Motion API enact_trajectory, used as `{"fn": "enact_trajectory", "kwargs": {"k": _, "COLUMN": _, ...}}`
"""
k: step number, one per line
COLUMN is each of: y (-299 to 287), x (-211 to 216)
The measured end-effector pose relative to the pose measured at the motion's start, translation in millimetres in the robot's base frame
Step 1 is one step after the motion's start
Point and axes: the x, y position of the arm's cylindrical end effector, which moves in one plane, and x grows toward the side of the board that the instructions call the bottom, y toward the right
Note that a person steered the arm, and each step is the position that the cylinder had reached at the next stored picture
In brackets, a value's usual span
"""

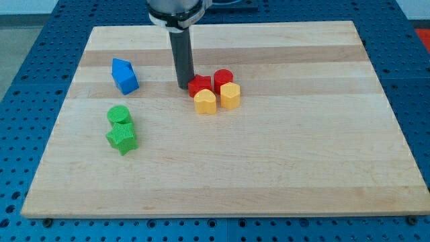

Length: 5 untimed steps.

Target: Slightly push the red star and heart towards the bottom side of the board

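Note:
The red star [199, 85] sits near the board's middle top, with the yellow heart [205, 101] touching it just below. A red round block [223, 78] and a yellow hexagonal block [230, 95] stand right beside them on the view's right, forming a tight cluster. My tip [183, 87] rests on the board just left of the red star, touching or nearly touching it. The rod rises straight up from there to the arm at the view's top.
A blue block [125, 76] lies at the left, near the top. A green round block [119, 115] and a green star [121, 139] sit together below it. The wooden board [222, 181] lies on a blue perforated table.

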Motion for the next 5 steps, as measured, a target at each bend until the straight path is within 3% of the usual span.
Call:
{"fn": "enact_trajectory", "kwargs": {"k": 3, "y": -105.2, "x": 23.8}}
{"fn": "enact_trajectory", "kwargs": {"k": 4, "y": -149.8, "x": 6.0}}
{"fn": "enact_trajectory", "kwargs": {"k": 5, "y": -168.5, "x": -57.7}}
